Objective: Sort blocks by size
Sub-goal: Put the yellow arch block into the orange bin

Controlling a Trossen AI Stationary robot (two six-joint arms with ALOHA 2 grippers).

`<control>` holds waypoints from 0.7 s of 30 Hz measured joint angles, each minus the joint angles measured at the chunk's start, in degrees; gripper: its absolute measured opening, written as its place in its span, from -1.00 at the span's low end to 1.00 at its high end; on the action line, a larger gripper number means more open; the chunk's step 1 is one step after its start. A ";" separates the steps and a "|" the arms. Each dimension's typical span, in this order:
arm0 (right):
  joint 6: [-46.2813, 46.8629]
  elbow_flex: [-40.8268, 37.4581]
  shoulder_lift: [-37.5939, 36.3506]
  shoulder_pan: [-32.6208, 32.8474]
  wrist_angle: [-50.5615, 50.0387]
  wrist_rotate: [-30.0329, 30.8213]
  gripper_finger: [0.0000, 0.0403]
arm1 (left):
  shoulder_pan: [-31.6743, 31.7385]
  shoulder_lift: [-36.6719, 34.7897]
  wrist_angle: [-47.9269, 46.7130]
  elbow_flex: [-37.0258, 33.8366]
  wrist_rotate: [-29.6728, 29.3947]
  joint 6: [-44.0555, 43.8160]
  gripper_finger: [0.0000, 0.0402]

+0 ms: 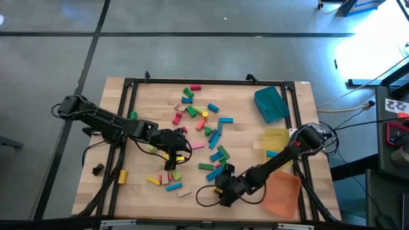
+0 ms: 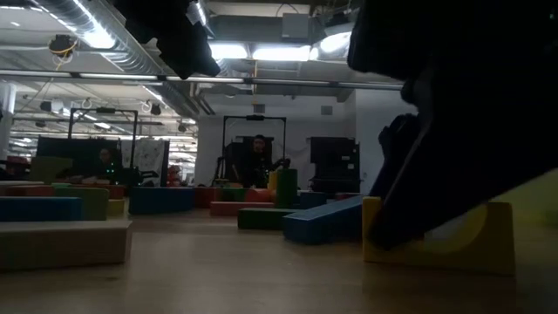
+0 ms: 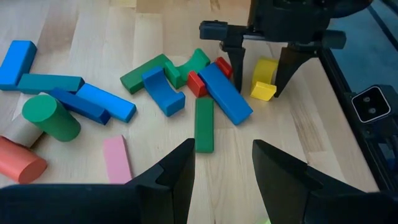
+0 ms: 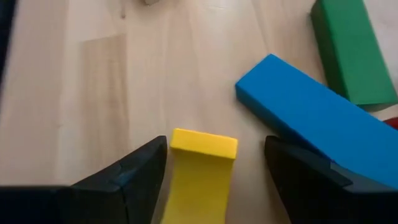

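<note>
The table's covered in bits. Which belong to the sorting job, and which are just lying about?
Part of the job:
- coloured wooden blocks
- yellow block between the right claw's open fingers

Just lying about:
- small dark lump
- cables

Unclear: teal tray, yellow tray, orange tray.

Small coloured wooden blocks [image 1: 203, 125] lie scattered across the pale wooden counter [image 1: 243, 102], with both dark arms reaching in; a teal plastic tray [image 1: 271, 104] sits near the right edge.

Three plastic trays [image 1: 271, 104] sit at the frame's right: one teal, one yellow, one orange. Dozens of blocks [image 1: 206, 125] lie scattered mid-frame.
</note>
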 joint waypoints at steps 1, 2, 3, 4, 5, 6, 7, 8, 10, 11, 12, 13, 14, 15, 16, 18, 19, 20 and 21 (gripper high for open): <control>-0.05 0.00 0.24 0.00 0.11 0.51 0.36 | 0.00 0.00 0.01 0.00 -0.02 0.00 -0.28; -0.02 0.00 0.27 0.00 0.15 0.65 0.36 | -0.01 0.00 0.00 0.00 0.00 0.03 -0.28; -0.07 0.00 0.29 0.01 0.13 0.81 0.36 | 0.00 0.00 0.01 0.00 -0.02 0.04 -0.28; -0.06 0.00 0.29 0.02 0.13 0.90 0.35 | 0.00 0.00 0.02 0.00 -0.02 0.04 -0.28; -0.04 0.00 0.29 0.01 0.13 0.90 0.33 | -0.02 0.00 0.00 0.00 -0.02 0.04 -0.28; -0.04 0.00 0.29 0.00 0.13 0.90 0.30 | 0.00 0.00 0.00 0.00 -0.02 0.04 -0.28; -0.04 0.00 0.29 0.00 0.11 0.94 0.25 | 0.00 0.00 0.00 0.00 0.00 0.04 -0.28; -0.04 0.00 0.29 0.00 0.11 0.99 0.19 | 0.00 0.00 0.00 0.00 -0.01 0.06 -0.28; -0.03 0.00 0.31 -0.02 0.11 0.93 0.03 | 0.00 0.00 0.00 0.00 -0.02 0.04 -0.28; -0.03 0.00 0.31 -0.02 0.11 0.93 -0.06 | -0.02 0.00 0.00 0.00 -0.01 0.01 -0.28; -0.02 0.00 0.31 -0.06 0.12 0.93 -0.14 | 0.00 0.00 0.00 0.00 -0.02 0.00 -0.28; -0.02 0.00 0.31 -0.07 0.28 0.81 -0.22 | 0.00 0.00 0.00 0.00 0.00 -0.03 -0.28; -0.03 0.00 0.31 -0.06 0.44 0.69 -0.29 | 0.00 0.00 0.00 0.00 0.00 -0.05 -0.28; -0.02 0.00 0.31 -0.04 0.46 0.69 -0.31 | 0.00 0.00 0.00 0.00 -0.02 -0.09 -0.28; -0.02 0.00 0.31 -0.04 0.46 0.50 -0.31 | 0.00 0.00 0.00 0.00 -0.02 -0.13 -0.28; -0.04 0.04 0.26 -0.04 0.48 -1.03 -0.31 | 0.00 0.00 0.00 0.00 -0.01 -0.14 -0.28; -0.02 0.04 -0.01 -0.08 0.44 -2.25 -0.31 | -0.01 0.00 0.00 0.00 0.00 -0.14 -0.28; -0.02 0.04 -0.39 -0.09 0.18 -3.69 -0.31 | 0.00 0.00 0.00 0.00 -0.01 -0.14 -0.28; 0.00 0.04 -0.92 -0.08 -0.26 -5.18 -0.31 | 0.00 0.00 0.01 0.00 -0.02 -0.14 -0.28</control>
